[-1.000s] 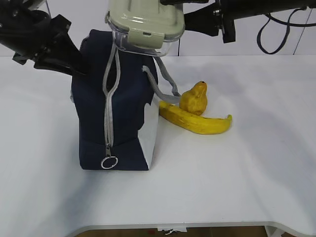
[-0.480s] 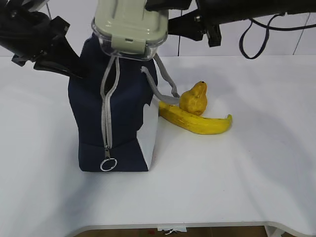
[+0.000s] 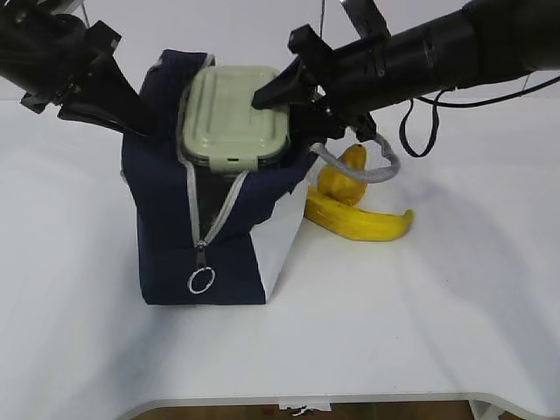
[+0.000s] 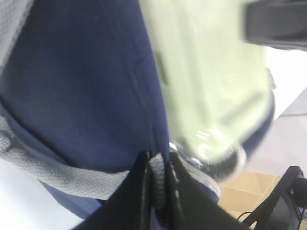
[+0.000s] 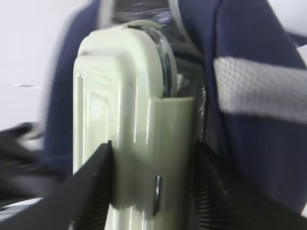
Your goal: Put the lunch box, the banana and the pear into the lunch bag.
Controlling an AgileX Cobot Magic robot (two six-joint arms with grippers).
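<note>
now, by parts:
lunch box (image 3: 234, 114): half sunk into the mouth of the lunch bag (image 3: 166, 219), pale lid tilted toward the camera, long axis running along the opening.
right hand (image 5: 152, 187): clamped across the box's end, reaching in from the right, directly above the opening.
left hand (image 4: 156, 184): pinching a fold of the bag's rim with grey webbing, holding the left side of the mouth apart.
key relation: the bag's cavity lies straight below the box, so lowering looks like the remaining move.
banana (image 3: 359, 219): on the table (image 3: 437, 306), right of the bag.
pear (image 3: 346, 179): touching the banana's far side, partly hidden by a handle loop.
</note>
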